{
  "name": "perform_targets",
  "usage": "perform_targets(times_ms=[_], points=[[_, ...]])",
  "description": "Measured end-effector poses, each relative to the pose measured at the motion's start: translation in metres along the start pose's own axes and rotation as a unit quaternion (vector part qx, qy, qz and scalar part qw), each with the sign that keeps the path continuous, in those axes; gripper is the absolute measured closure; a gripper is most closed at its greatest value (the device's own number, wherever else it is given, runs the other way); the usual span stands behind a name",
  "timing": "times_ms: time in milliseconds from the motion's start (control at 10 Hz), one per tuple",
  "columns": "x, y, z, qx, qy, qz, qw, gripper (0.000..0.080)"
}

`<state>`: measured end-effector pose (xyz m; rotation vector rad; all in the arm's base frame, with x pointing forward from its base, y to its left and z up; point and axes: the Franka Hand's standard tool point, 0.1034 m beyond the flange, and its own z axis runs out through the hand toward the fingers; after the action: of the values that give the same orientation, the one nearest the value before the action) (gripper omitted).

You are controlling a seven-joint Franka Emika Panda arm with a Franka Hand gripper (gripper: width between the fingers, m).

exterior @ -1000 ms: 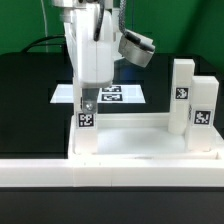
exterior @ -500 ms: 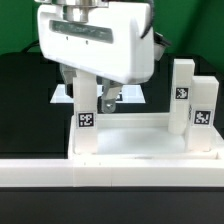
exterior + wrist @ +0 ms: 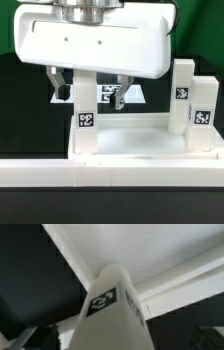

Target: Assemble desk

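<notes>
Black table [image 3: 25,100] under green backdrop, long white bar [image 3: 110,170] across foreground. Tabletop [image 3: 145,140] lies just behind bar. Legs stand upright at its corners: one leg [image 3: 86,105] at exterior view's left, two legs [image 3: 192,100] at exterior view's right. Gripper [image 3: 88,92] hangs over left leg, fingers [image 3: 57,82] spread, one each side, contact not clear. Marker board [image 3: 135,95] flat behind. Judgement: leg is light, stiff plastic, smooth, may slip; best grasp on flat sides of upper part.

Upright leg [image 3: 86,105] between spread jaws, two legs [image 3: 193,100] well apart
</notes>
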<state>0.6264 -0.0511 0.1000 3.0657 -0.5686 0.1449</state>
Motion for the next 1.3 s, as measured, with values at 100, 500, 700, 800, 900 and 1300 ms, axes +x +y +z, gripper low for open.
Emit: perform_targets(times_ms=[100,500,700,800,900,1300], points=[[-0.0002,0.0007,0.0004,0.000,0.000,-0.042,0.999,0.0150],[0.0005,0.0049,0.0011,-0.001,0.000,-0.179,0.984,0.0150],[0.0004,0.0056,0.0020,-0.002,0.000,-0.185,0.983,0.0271],[0.0004,0.0057,0.0019,-0.002,0.000,-0.183,0.983,0.0440],[0.0005,0.0055,0.0018,-0.001,0.000,-0.179,0.984,0.0440],[0.0003,0.0062,0.0018,0.000,-0.001,-0.115,0.993,0.0508]])
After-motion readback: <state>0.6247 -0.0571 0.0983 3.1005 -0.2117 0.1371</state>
